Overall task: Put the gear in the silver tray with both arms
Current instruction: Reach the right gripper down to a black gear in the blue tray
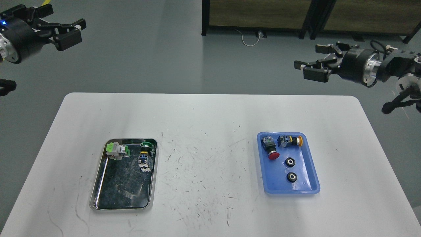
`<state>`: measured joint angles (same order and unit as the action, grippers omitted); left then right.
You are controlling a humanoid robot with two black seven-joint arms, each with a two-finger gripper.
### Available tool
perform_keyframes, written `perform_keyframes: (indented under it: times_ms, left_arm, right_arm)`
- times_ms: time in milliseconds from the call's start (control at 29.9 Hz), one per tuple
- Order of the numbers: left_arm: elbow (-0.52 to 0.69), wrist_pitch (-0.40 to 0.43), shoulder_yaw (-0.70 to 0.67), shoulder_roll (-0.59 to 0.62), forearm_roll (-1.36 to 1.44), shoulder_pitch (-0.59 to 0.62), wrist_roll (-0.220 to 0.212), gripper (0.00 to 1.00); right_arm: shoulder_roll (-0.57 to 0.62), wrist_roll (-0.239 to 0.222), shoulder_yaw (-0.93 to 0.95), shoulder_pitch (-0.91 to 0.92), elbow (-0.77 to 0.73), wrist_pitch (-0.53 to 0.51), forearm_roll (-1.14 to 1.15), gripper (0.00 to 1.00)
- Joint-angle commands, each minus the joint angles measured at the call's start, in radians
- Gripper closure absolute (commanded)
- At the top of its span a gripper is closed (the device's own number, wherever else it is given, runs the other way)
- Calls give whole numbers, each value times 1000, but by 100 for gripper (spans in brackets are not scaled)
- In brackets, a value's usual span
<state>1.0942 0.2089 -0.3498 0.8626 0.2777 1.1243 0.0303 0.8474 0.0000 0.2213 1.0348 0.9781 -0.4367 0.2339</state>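
Observation:
The silver tray point(98, 194) lies on the left of the white table and holds two push-button switches, one light green point(117, 150) and one dark green point(145, 154). Two small black gears point(290, 161) point(291, 177) lie in the blue plastic tray point(312, 177) on the right. My left gripper point(70, 29) is open and empty, high beyond the table's far left corner. My right gripper point(310, 64) is open and empty, high beyond the far right edge, pointing left.
The blue tray also holds a red push-button switch point(269, 148) and a yellow-tipped switch point(289, 141) at its far end. A dark cabinet point(263, 16) and a white cable point(250, 38) stand on the grey floor behind the table.

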Motion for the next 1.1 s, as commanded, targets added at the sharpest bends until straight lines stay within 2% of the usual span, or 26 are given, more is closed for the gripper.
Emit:
perform_keyframes:
  times_ms: [0,100,234,301,568,835,1069]
  left_arm:
    - [81,27,0,73,15,-70,0,2]
    - [141,35,-3,111,29,-133,16,2]
    - [147,29,-17,115,35,-167,68,2]
    - [139,18,-26,115,35,-170,76,2]
    - [125,-28,-67,121,28,-170,76,2]
    - [122,-32,-87,141,26,-172,76,2]
    - [119,-36,-101,145,26,-170,76,2]
  right_arm:
    - [19,0,0,-70,31,-48,34,2]
    - [21,1,-8,-119,34,-52,68,2]
    - [13,1,-29,-179,34,-52,117,2]
    - [7,5,-59,-197,34,-52,152,2]
    - [-21,8,-103,-259,24,-52,223,1]
    - [-27,12,-100,-334,-12,-44,278,1]
    - [-100,35,-80,-368,-76,4,285,3]
